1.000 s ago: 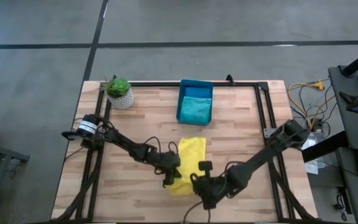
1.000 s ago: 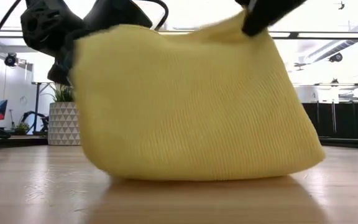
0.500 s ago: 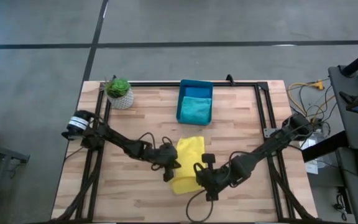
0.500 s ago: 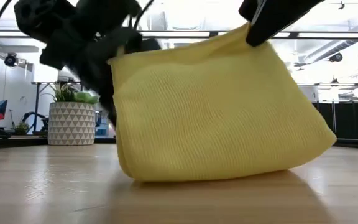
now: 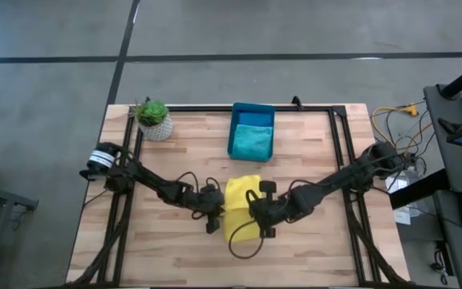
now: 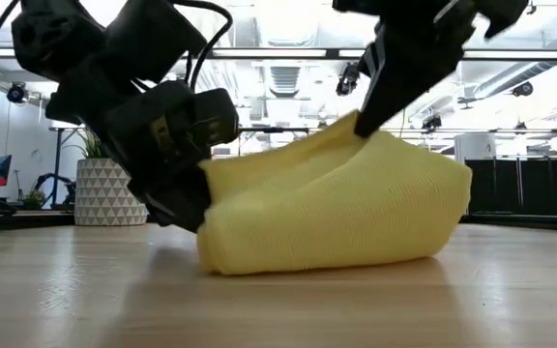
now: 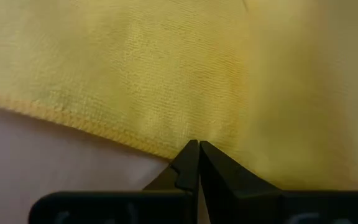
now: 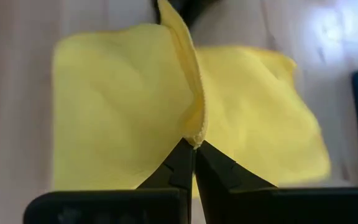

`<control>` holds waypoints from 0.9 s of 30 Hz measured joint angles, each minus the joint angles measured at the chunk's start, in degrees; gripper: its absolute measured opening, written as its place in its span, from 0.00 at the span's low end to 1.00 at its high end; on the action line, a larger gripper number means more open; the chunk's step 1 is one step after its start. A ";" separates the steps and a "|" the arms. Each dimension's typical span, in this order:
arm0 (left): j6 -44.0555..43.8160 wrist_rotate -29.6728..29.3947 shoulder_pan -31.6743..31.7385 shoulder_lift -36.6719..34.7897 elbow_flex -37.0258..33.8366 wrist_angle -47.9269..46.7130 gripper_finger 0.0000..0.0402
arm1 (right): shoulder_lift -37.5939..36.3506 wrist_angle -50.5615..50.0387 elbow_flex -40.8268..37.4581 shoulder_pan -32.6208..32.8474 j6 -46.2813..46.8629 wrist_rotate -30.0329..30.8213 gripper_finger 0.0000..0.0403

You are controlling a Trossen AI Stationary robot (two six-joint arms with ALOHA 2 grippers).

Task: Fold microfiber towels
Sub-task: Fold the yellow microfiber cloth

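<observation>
The yellow towel (image 5: pixel 241 207) lies doubled over near the middle of the bench, its lower part resting on the wood and its upper layer lifted into a soft hump. One hemmed edge stands raised as a ridge across its top (image 8: pixel 191 93). A teal towel (image 5: pixel 252 142) lies folded flat farther back, well apart from the yellow one.
</observation>
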 joint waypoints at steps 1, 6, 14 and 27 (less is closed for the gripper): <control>0.02 0.11 0.00 -0.52 -0.06 -0.24 0.00 | -0.17 -0.08 -0.56 -0.43 -0.26 0.04 0.02; 0.08 0.10 0.22 -3.21 -1.01 -0.44 0.00 | -1.06 1.28 -2.46 -2.65 -2.53 -0.04 0.02; 0.61 -3.96 0.51 -11.50 -5.62 -0.86 0.00 | -4.16 5.97 -5.50 -7.54 -7.99 0.00 0.02; 2.07 -5.39 6.85 -18.53 -10.51 -0.06 0.00 | -6.58 12.74 -12.36 -17.53 -14.12 -4.88 0.02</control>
